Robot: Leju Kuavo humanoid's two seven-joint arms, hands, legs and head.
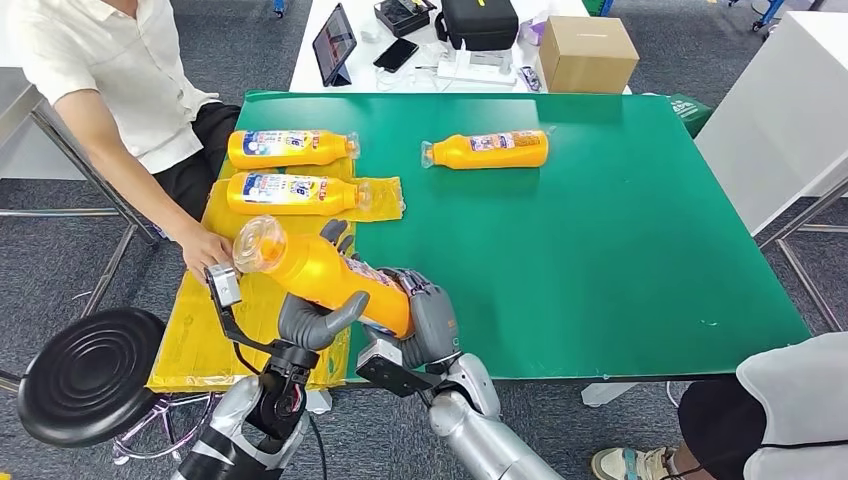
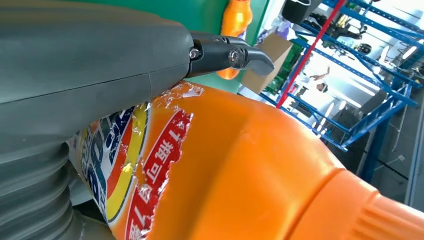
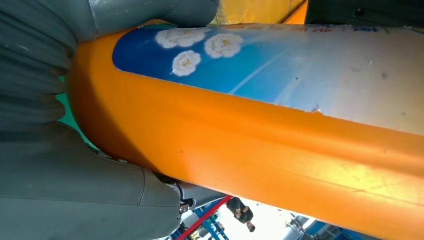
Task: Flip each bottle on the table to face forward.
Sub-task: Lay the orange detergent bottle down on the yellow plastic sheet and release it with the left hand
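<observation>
Both hands hold 1 orange detergent bottle (image 1: 325, 272) above the table's near-left edge: the left hand (image 1: 312, 322) wraps its middle and the right hand (image 1: 428, 318) cups its base, cap end tilted up toward the person. The turning step looks underway; next it needs rolling label-up and setting down on the yellow sheet (image 1: 200, 330). 4 bottles in all: 2 rest by the sheet (image 1: 290, 148) (image 1: 295, 193), probably label-up already, and 1 lies apart on the green mat (image 1: 488, 150).
</observation>
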